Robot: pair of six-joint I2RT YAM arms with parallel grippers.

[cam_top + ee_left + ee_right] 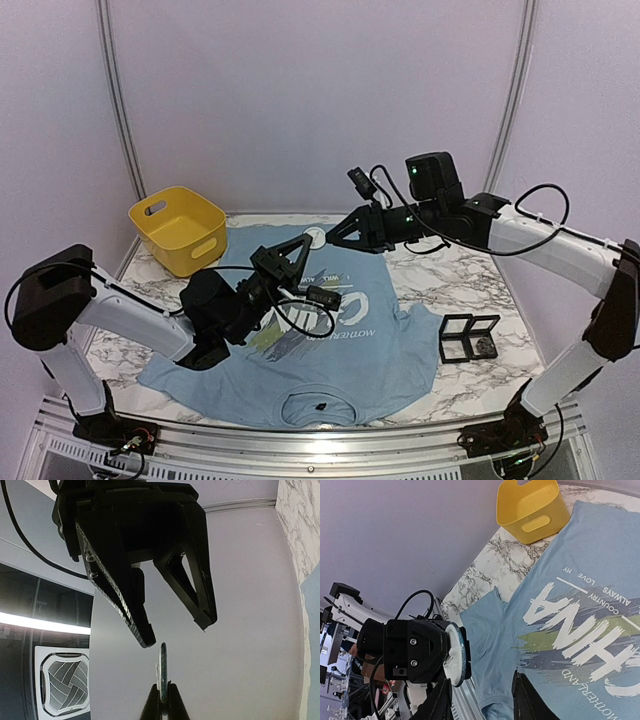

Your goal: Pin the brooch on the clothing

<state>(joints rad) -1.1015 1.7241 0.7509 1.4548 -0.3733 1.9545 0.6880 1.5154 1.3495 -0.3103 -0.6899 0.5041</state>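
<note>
Above a marble-patterned desk (pixel 470 285), two robot arms meet in mid-air over a light blue T-shirt (pixel 375 350). The left gripper (pixel 162 702) is raised from the left side with its fingers pressed together on a round white brooch (pixel 454 655). It holds the brooch by the lower edge, so its own wrist camera sees the piece edge-on, as a thin upright sliver. The right gripper (pixel 177 634) reaches in from the far right with its jaws apart and its tips pointed at the brooch. One black fingertip (pixel 146 641) sits just beside the brooch's upper rim. Whether it touches cannot be told, and nothing is clamped between the right jaws.

The brooch is held clear of the fabric, over the far part of the shirt near its hem. The T-shirt lies flat and face up in the middle of the desk, with its collar toward the arm bases and its short sleeves spread to either side. Its chest shows large white "CHINA" lettering, smaller white text and yellow-green brush streaks. Part of the print is hidden under the left arm in the overhead view.

At the far left of the desk, a yellow basket (pixel 180 228) with slot handles stands near the shirt. A small black case (pixel 468 337) lies open on the marble to the right, just beside one sleeve.
</note>
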